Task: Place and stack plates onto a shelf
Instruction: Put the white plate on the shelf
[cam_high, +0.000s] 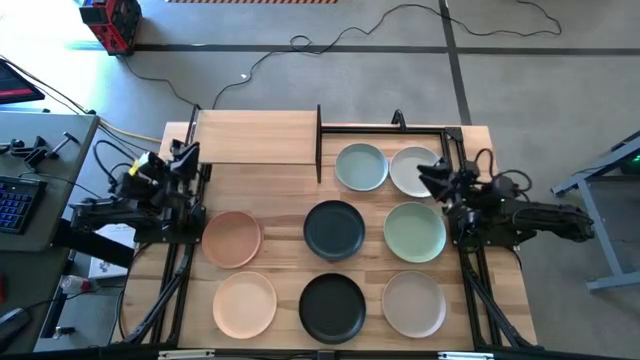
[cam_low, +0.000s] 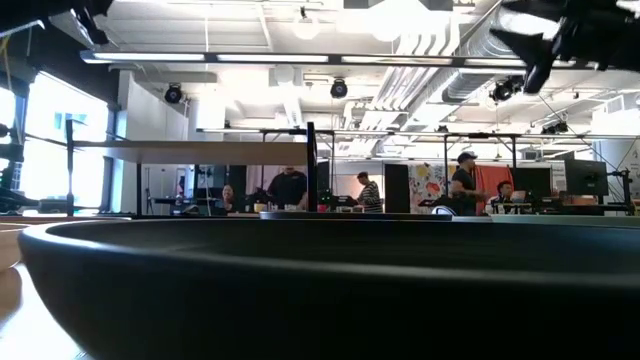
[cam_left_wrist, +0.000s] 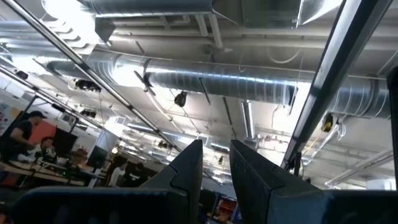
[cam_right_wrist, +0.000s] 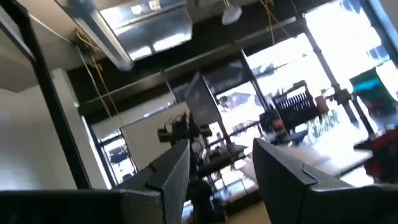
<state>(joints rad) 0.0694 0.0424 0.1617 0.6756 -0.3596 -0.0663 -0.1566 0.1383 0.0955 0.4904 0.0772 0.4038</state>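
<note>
The left gripper (cam_high: 185, 152) hangs at the left edge of the table, just beside the near-left corner of the shelf (cam_high: 255, 136), its fingers (cam_left_wrist: 186, 171) a narrow gap apart with nothing between them and its camera pointed up at the ceiling ducts. The right gripper (cam_high: 432, 173) sits at the right edge, over the rim of the white plate (cam_high: 413, 170), fingers (cam_right_wrist: 171, 168) parted wider and likewise empty. Neither arm holds anything, so the task looks to be at its very beginning: the shelf board is bare and all eight plates lie singly on the tabletop (cam_high: 280, 275), none stacked. In the far row, beside the shelf's black frame, are the pale blue-grey plate (cam_high: 361, 166) and the white one; in the middle row a peach-pink plate (cam_high: 232, 238), a black plate (cam_high: 334, 229) and the pale green plate (cam_high: 415, 231); nearest, a lighter peach plate (cam_high: 244, 304), a second black plate (cam_high: 333, 306) and a beige plate (cam_high: 414, 303). Everything is left to do. The table is light planked wood, standing on a grey floor with cables (cam_high: 330, 40) trailing across it and a red unit (cam_high: 111, 22) far left. Level with the tabletop, a dark plate rim fills the foreground, and behind it several people (cam_low: 465, 182) stand in an open workshop under bright lights.
</note>
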